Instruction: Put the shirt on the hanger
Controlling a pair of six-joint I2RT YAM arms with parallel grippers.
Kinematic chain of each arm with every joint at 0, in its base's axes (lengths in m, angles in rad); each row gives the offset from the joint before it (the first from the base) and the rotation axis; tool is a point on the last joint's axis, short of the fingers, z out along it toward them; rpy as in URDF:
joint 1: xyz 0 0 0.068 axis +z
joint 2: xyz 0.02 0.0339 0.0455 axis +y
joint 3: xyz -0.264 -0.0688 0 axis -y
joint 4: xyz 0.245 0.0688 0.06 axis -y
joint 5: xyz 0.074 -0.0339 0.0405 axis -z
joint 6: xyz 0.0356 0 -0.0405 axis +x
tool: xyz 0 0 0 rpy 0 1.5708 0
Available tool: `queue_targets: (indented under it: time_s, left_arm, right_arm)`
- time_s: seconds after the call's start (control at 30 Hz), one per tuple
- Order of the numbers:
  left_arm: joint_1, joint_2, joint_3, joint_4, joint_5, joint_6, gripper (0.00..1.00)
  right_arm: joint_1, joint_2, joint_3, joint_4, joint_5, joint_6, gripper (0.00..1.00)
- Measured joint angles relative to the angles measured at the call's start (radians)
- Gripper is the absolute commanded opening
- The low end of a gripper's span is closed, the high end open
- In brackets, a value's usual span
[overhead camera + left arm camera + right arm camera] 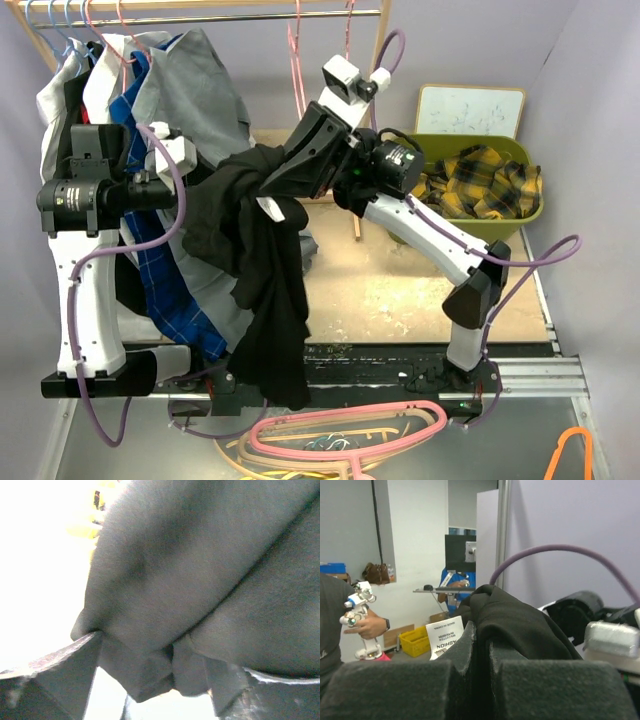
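The right end effector [272,185] is raised above the table [400,290], its 2 fingers pressed together and pinching a bunch of the black shirt [265,290]. In the right wrist view the cloth swells up out of the closed fingertips.

From that grip the shirt hangs in a long, crumpled fall, down past the near table edge between the 2 arm bases.

The left end effector [160,655] reaches in from the left at a lower height. Its fingers are spread wide, and dark folds of the shirt lie across the gap and fill most of its wrist view. From above, the shirt hides its tips.

A thin pink hanger [297,70] hangs edge-on from the rail at the back, apart from the shirt. More pink hangers [350,430] and an orange one [570,450] lie below the near edge. To the right, a green bin [530,215] holds a yellow-and-black plaid cloth [485,180].
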Motion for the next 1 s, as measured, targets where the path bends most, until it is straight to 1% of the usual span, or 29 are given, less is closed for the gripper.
queue_targets:
  time_s: [0.03, 0.07, 0.17, 0.23, 0.27, 0.3, 0.33, 0.43, 0.53, 0.67, 0.8, 0.9, 1.0]
  left_arm:
    - [0.0, 0.002, -0.01, 0.013, 0.0, -0.014, 0.13]
    - [0.0, 0.005, -0.015, 0.014, 0.0, -0.016, 0.0]
    - [0.0, 0.009, -0.02, 0.016, -0.002, -0.005, 0.0]
    - [0.0, 0.005, -0.029, 0.022, -0.008, -0.006, 0.0]
    - [0.0, 0.0, -0.039, 0.03, -0.016, -0.012, 0.0]
    - [0.0, -0.007, -0.054, 0.045, -0.032, -0.024, 0.0]
    - [0.0, -0.015, -0.072, 0.065, -0.056, -0.042, 0.0]
    - [0.0, -0.025, -0.104, 0.114, -0.136, -0.096, 0.0]
    - [0.0, -0.031, -0.129, 0.155, -0.209, -0.129, 0.0]
    - [0.0, -0.044, -0.183, 0.199, -0.281, -0.153, 0.0]
    - [0.0, -0.05, -0.226, 0.226, -0.335, -0.17, 0.0]
    - [-0.001, -0.045, -0.228, 0.251, -0.375, -0.182, 0.0]
    - [-0.005, -0.007, -0.162, 0.267, -0.431, -0.214, 0.0]
  right_arm:
    - [-0.004, -0.012, -0.036, 0.014, -0.001, 0.006, 0.0]
    - [-0.011, -0.029, -0.085, 0.034, -0.002, 0.015, 0.0]
    - [-0.045, -0.084, -0.254, 0.093, 0.003, 0.047, 0.0]
    - [-0.092, -0.121, -0.395, 0.135, 0.017, 0.071, 0.0]
    - [-0.121, -0.149, -0.528, 0.157, 0.032, 0.087, 0.0]
    - [-0.121, -0.149, -0.528, 0.157, 0.032, 0.087, 0.0]
    - [-0.17, -0.159, -0.595, 0.159, 0.045, 0.087, 0.0]
    - [-0.237, -0.233, -0.841, 0.106, 0.069, 0.047, 0.0]
    - [-0.268, -0.319, -0.986, -0.037, 0.085, -0.056, 0.0]
    - [-0.269, -0.491, -1.07, -0.315, 0.126, -0.28, 0.01]
    - [-0.267, -0.651, -1.088, -0.569, 0.215, -0.524, 0.05]
    - [-0.267, -0.737, -1.088, -0.718, 0.315, -0.684, 0.14]
    - [-0.267, -0.768, -1.074, -0.822, 0.406, -0.813, 0.3]
